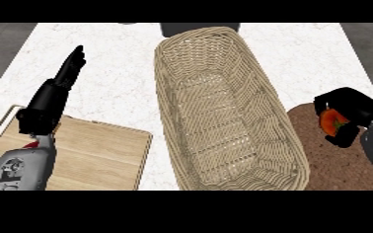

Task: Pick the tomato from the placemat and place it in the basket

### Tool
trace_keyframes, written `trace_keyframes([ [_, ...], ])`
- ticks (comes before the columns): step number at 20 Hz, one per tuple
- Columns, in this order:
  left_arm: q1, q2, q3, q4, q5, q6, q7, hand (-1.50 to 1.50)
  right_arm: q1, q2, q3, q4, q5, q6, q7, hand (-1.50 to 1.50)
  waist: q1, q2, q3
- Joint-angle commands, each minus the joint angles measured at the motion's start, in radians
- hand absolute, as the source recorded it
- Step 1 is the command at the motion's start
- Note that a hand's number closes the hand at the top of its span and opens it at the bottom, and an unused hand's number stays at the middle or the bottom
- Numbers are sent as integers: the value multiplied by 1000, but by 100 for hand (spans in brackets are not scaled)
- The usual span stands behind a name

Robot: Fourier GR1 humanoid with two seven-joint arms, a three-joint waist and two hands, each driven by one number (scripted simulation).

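The right hand (344, 112) has its fingers curled round the tomato (333, 121), just above the brown placemat (328, 163). The basket (218, 143) holds nothing; carrying across and releasing remain. The left hand (69, 71) rests, fingers straight.

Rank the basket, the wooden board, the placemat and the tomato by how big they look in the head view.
1. basket, clearly largest.
2. wooden board, though the frame edge cuts it off.
3. placemat, also cut off, so its place against the board is unsure.
4. tomato, smallest, partly hidden in the right hand.
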Motion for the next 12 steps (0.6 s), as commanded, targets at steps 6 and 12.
trace_keyframes([
  [6,-5,-8,-4,-3,-2,0,-1,0,-295,-10,-88,365,19,-246,-134,150,6,5,4],
  [12,-13,16,10,17,-11,-4,11,0,-385,4,-294,296,-253,-161,-272,150,-22,-6,4],
])
